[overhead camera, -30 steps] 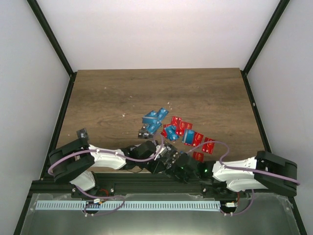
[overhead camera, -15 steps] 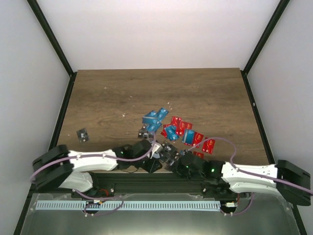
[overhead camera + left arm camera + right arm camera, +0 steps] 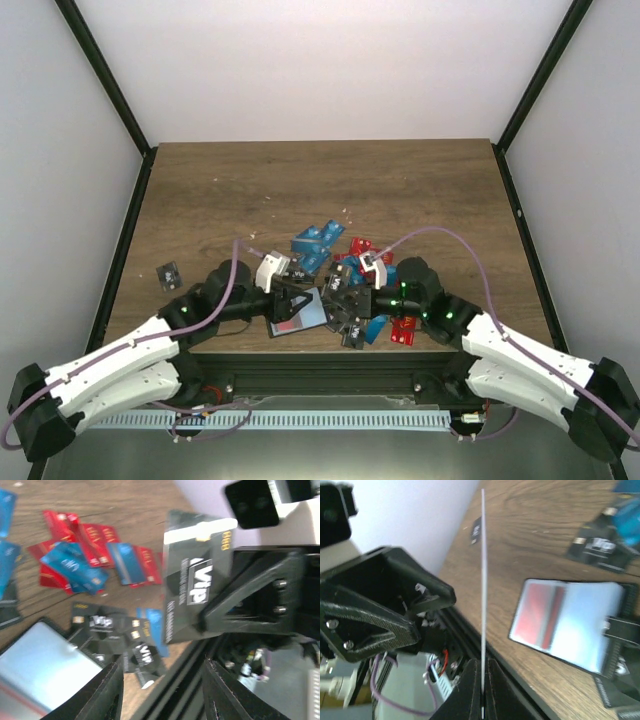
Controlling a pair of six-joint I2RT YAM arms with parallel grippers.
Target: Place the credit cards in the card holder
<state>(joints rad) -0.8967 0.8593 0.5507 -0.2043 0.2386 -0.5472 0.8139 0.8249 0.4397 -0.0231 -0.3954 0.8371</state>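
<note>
credit card [image 3: 196, 594] clamped edge-on between right fingers [image 3: 469, 686]; left fingers [image 3: 108, 696] parted, holding nothing.

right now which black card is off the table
The black VIP card pinched in the right hand: it is up in the air, while the other black cards lie on the table.

Red, blue and black credit cards [image 3: 320, 240], brown wood-grain table [image 3: 300, 185]

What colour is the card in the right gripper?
Black card, white VIP lettering; left wrist view.
</note>
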